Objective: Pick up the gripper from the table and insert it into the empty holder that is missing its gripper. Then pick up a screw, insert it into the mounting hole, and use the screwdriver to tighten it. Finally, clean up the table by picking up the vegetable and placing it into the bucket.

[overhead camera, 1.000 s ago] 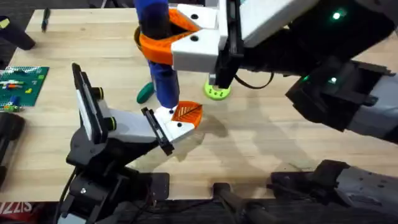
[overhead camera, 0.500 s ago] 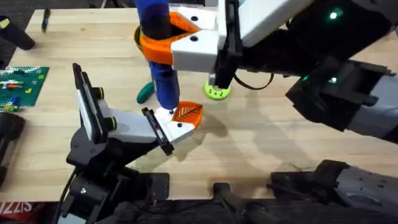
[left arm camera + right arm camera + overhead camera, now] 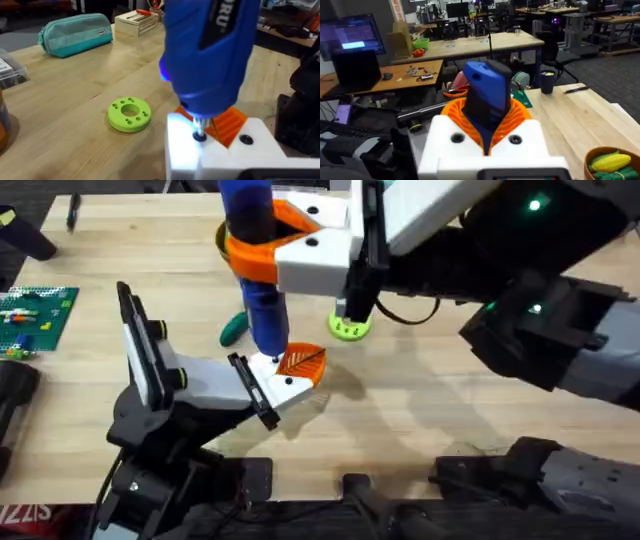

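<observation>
The biggest thing going on is the right arm reaching across the table point(image 3: 420, 410), with the right gripper point(image 3: 262, 248) clamped around the screwdriver point(image 3: 256, 260). Its ribbed orange jaws hug the blue barrel on both sides, and the right wrist view has the screwdriver's point(image 3: 487, 97) top sticking up between the orange pads, so it's gripping the tool, held upright.

Straight below that gripper, the screwdriver tip comes down onto the holder point(image 3: 285, 388), the white boxy mount at the end of the black-and-white arm. In the left wrist view the bit sits on a screw point(image 3: 199, 136) in the holder's point(image 3: 215, 150) white top face, with a second dark hole just beside it.

The gripper point(image 3: 300, 363), the ribbed orange pad, is seated on the holder, just to the side of the screwdriver tip and touching the mount.

Left gripper: can't tell whether it's open or shut.

The lime-green disc point(image 3: 349, 328) lies on the table near the screwdriver, on the far side of the holder. The vegetable point(image 3: 234, 329) pokes out from behind the blue barrel on the other side, lying flat on the wood.
</observation>
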Controlling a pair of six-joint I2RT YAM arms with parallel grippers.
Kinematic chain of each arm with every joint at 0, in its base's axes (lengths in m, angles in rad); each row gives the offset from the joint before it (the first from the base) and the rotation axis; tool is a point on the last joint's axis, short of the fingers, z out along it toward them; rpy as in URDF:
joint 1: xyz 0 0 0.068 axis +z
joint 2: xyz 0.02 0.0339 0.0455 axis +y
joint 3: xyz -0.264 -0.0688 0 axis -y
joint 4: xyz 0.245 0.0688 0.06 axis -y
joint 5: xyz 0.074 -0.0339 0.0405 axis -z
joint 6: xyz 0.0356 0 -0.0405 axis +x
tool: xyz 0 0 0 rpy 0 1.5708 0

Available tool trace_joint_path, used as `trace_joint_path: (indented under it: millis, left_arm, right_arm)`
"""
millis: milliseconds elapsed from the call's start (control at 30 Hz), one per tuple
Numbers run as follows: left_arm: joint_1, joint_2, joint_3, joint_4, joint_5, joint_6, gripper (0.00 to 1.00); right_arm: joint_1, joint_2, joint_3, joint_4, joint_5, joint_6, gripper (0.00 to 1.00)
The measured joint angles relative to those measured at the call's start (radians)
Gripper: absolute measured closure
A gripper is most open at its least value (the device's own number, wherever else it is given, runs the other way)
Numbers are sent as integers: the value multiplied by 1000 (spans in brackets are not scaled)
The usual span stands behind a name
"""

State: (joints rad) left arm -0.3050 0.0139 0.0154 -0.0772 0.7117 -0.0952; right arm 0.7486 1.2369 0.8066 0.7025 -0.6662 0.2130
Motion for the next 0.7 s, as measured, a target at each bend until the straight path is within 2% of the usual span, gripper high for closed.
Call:
trace_joint_path:
  millis: [700]
  left_arm:
    - [0,0,0,0,-1,0,992]
  right_arm:
    - [-19,0,0,109,-2,4,960]
